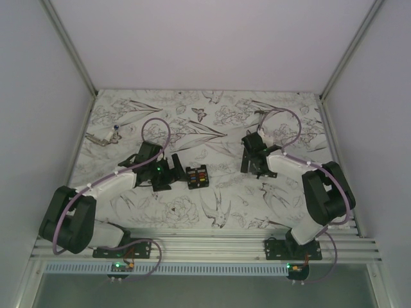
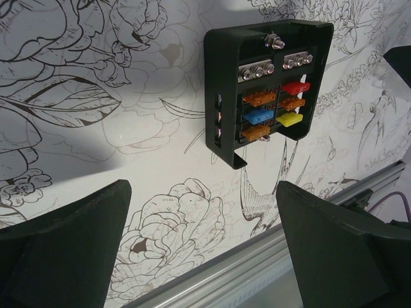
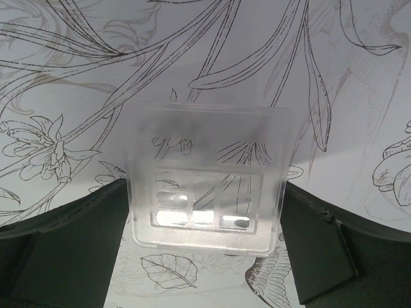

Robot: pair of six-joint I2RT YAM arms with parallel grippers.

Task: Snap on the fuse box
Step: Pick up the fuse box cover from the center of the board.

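While the left gripper hangs released, the fuse box lies untouched just ahead of its jaws. The right gripper is open around a clear cover. Likely faults: a tilted cover catching on one edge, or the unheld box sliding.

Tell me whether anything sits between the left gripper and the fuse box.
Nothing visible does. Only bare patterned table lies between the open left gripper and the fuse box just ahead of it. The right gripper, with the clear cover between its fingers, is off to the side.
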